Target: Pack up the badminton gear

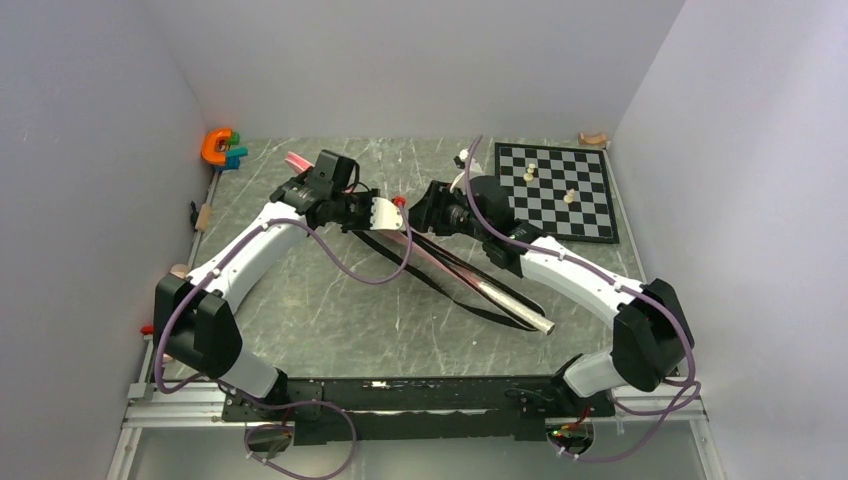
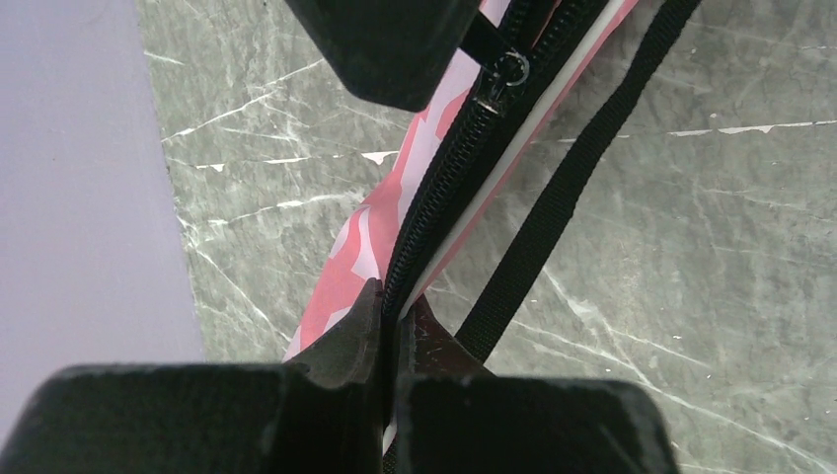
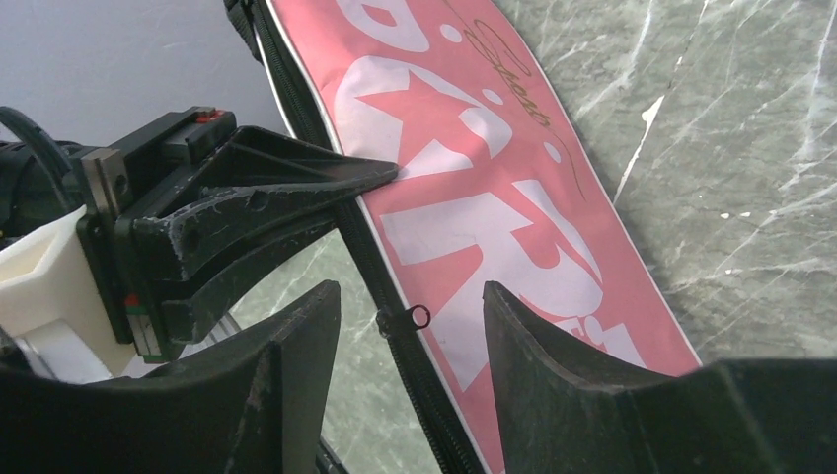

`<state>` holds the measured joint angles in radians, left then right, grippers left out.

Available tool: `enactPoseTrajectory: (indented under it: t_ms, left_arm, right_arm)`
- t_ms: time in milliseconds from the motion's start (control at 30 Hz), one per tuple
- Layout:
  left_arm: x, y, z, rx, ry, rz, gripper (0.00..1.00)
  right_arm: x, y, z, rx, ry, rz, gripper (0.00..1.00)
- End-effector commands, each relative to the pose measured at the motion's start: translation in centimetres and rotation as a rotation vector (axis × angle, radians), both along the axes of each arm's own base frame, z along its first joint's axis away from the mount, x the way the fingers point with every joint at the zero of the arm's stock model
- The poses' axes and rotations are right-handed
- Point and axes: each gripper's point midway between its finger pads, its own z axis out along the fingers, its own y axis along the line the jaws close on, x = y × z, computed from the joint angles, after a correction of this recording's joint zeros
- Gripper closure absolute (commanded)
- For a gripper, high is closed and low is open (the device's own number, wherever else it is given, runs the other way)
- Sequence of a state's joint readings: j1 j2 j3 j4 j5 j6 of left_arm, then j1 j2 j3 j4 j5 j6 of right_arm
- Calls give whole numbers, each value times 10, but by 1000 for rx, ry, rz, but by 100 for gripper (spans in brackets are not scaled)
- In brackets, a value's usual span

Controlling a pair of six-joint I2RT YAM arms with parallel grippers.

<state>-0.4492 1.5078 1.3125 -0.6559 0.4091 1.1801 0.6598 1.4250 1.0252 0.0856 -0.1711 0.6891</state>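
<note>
The long pink "SPORT" racket bag (image 3: 494, 197) stands on its edge across the middle of the table, and its pink stripe (image 1: 432, 256) shows from above. My left gripper (image 2: 397, 296) is shut on the bag's black zipper edge (image 2: 434, 197). My right gripper (image 3: 410, 296) faces it a short way along the bag. It is open, with the zipper slider and its ring pull (image 3: 413, 317) between the fingers, touching neither. The black strap (image 2: 563, 197) lies loose on the table beside the bag. A dark tube-like end with a silver tip (image 1: 545, 325) points to the near right.
A black-and-white chessboard (image 1: 560, 190) with pale pieces lies at the back right, close behind my right arm. An orange and teal toy (image 1: 222, 148) sits in the back left corner. White walls close in the table on three sides.
</note>
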Motion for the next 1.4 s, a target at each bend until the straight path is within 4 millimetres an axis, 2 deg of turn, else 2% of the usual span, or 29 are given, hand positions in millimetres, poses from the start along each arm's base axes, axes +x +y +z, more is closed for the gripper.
enactPoseTrajectory:
  t_ms: [0,100,500,633,767,1000,1367]
  left_arm:
    - [-4,-13,38,-116,-50,-8,100]
    - [-4,-14,39,-117,-44,-5,100]
    - [-3,-13,38,-115,-39,4,100]
    - [-3,-12,38,-111,-40,9,100]
    - [-4,-11,37,-110,-37,11,100]
    - [-3,-9,33,-96,-30,24,100]
    - [0,-6,32,-79,-27,40,100]
  right_arm:
    - [5,7,13,67,-33,1,44]
    - [5,8,11,87,-26,-3,50]
    - [0,12,0,117,11,18,60]
    - [0,13,-3,129,19,20,69]
    - [-1,15,-3,142,19,25,73]
    - [-1,8,4,148,0,0,100]
    - [-5,-17,3,119,-6,-62,100]
